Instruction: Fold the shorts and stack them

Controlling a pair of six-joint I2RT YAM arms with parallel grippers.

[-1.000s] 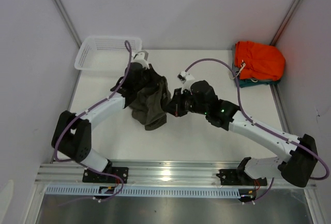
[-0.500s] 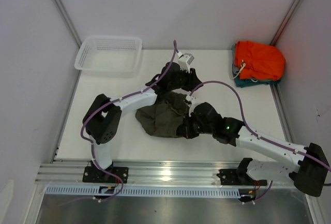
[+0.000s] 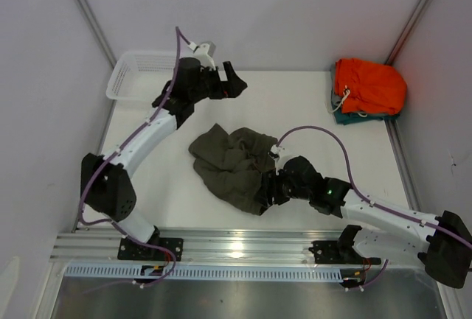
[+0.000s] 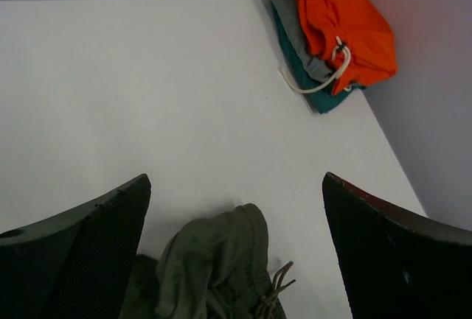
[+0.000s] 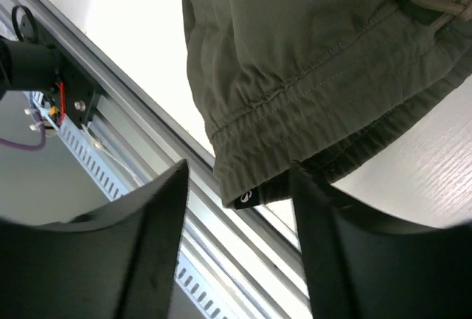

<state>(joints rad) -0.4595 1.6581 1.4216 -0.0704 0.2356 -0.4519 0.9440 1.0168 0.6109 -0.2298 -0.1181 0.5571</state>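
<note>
Left hand [image 3: 234, 83]: spread wide, empty, hovering at 12 o'clock of the heap.
Right hand [image 3: 265, 191]: half-parted at the heap's 5 o'clock, hem lying loose between its fingers.
Shorts [image 3: 232, 160]: crumpled mid-bench [image 3: 310, 113]. I judge them light, limp and not slippery. Best hold: the waistband corners, beside the drawstring [image 4: 276, 284].

White table [image 3: 310, 105], crumpled olive shorts [image 3: 232, 160] mid-table, white basket [image 3: 151, 76] far-left, orange shorts [image 3: 369, 87] atop teal garment [image 3: 361, 118] far-right
</note>
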